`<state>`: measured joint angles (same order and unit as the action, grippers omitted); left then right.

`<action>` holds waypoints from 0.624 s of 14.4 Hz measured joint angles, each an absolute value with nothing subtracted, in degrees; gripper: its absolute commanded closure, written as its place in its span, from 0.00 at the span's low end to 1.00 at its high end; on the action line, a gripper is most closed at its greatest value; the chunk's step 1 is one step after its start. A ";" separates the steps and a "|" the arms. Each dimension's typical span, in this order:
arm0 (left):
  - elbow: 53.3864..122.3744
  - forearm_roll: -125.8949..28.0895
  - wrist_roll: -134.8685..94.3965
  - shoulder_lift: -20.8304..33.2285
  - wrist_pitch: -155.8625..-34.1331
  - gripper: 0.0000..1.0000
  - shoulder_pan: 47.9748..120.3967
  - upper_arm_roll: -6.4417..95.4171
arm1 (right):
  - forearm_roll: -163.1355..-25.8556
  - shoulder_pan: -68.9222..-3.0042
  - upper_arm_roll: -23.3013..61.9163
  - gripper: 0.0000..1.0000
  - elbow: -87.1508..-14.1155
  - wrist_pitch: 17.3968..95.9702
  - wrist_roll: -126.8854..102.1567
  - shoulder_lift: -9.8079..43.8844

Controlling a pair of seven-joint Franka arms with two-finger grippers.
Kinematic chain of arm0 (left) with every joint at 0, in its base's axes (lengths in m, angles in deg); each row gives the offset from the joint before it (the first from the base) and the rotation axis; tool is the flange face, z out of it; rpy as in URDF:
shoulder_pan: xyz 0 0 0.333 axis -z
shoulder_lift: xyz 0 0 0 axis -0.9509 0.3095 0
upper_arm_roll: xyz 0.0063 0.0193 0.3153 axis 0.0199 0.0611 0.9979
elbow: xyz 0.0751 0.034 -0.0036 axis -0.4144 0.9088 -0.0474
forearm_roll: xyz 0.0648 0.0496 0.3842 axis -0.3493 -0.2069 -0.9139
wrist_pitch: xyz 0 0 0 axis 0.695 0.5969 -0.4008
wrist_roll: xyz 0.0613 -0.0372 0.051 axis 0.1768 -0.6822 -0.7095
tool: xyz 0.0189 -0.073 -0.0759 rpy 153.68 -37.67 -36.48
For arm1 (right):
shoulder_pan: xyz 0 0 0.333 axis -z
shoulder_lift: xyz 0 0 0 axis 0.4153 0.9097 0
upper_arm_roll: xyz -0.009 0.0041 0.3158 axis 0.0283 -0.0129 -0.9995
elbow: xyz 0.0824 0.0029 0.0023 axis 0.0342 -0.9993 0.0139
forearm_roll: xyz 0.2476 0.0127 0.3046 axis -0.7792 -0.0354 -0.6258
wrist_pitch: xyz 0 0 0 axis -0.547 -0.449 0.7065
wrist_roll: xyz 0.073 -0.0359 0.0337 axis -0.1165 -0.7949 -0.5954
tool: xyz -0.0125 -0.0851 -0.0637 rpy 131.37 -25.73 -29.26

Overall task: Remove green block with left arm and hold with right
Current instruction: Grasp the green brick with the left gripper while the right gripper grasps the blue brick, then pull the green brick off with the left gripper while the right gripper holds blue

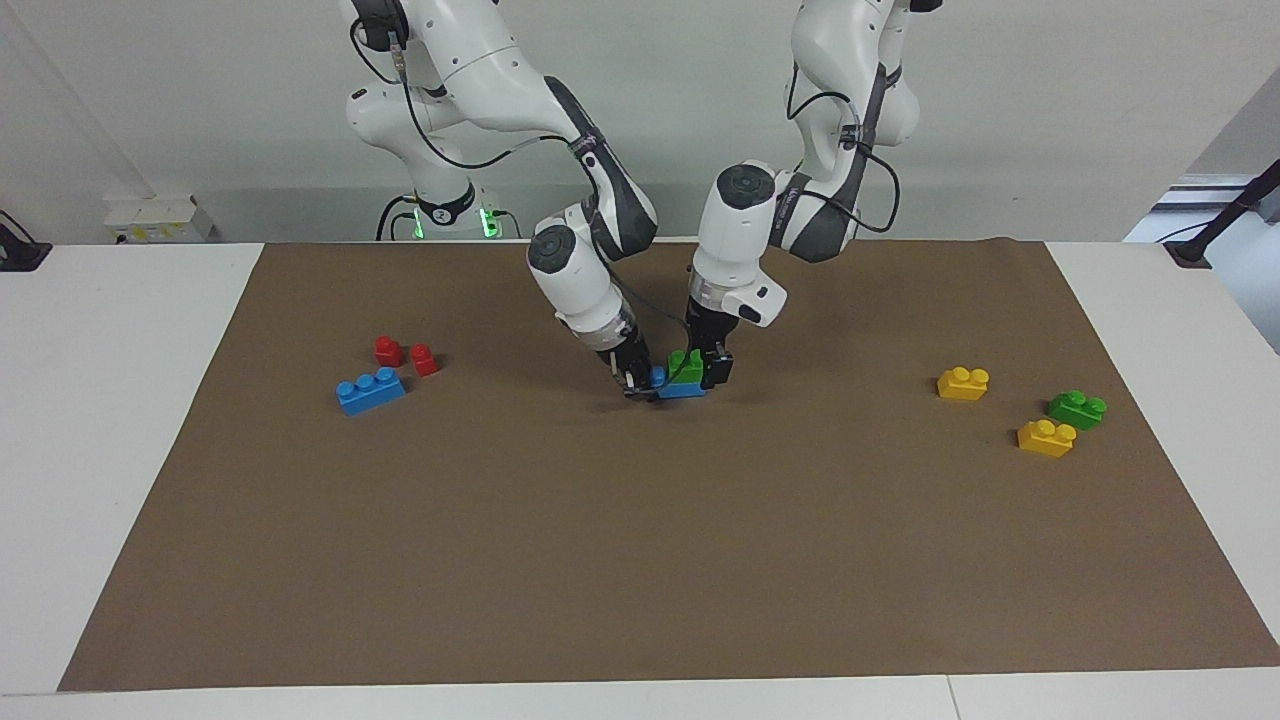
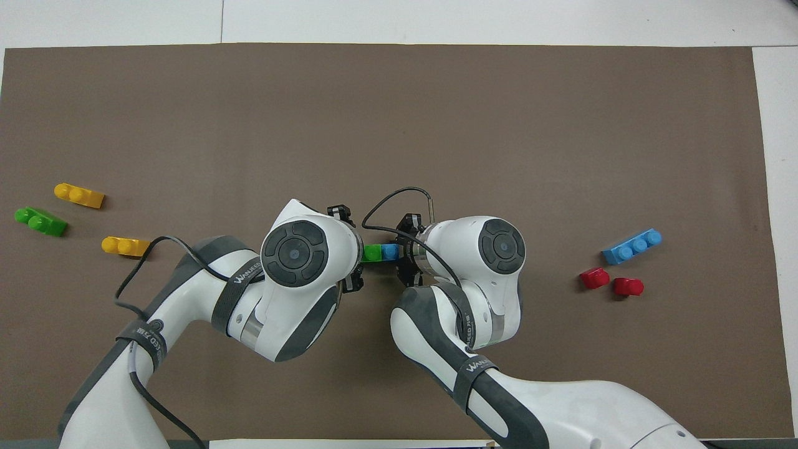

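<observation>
The green block (image 1: 686,364) sits on top of a blue brick (image 1: 681,389) in the middle of the mat. It also shows in the overhead view (image 2: 372,253), beside the blue brick's bare stud (image 2: 391,252). My left gripper (image 1: 704,368) is down at the green block, at its end toward the left arm's end of the table, and its hand covers part of the block from above. My right gripper (image 1: 638,386) is shut on the other end of the blue brick, low at the mat.
A twin green brick (image 1: 1077,408) and two yellow bricks (image 1: 963,383) (image 1: 1046,438) lie toward the left arm's end. A blue three-stud brick (image 1: 370,390) and two red pieces (image 1: 388,350) (image 1: 424,360) lie toward the right arm's end.
</observation>
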<state>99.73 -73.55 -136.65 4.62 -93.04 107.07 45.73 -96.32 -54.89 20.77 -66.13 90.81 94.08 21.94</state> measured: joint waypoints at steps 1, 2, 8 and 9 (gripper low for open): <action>99.82 -74.32 -137.20 4.79 -93.04 0.45 107.11 45.73 | -96.32 -54.89 20.77 1.00 -66.13 90.81 94.08 21.94; 99.83 -75.39 -138.14 4.99 -93.05 0.76 107.15 45.72 | -96.33 -54.89 20.77 1.00 -66.13 90.81 94.08 21.94; 99.90 -77.44 -139.62 5.33 -93.09 1.00 108.10 45.43 | -96.34 -54.80 21.13 1.00 -65.98 91.37 93.90 22.17; 99.90 -77.48 -139.62 5.33 -93.09 1.00 108.13 45.44 | -96.34 -54.80 21.13 1.00 -65.97 91.37 93.90 22.17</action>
<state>99.90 -77.48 -139.62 5.33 -93.09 108.13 45.44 -96.34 -54.80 21.13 -65.97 91.37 93.90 22.17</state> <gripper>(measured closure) 0.656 0.652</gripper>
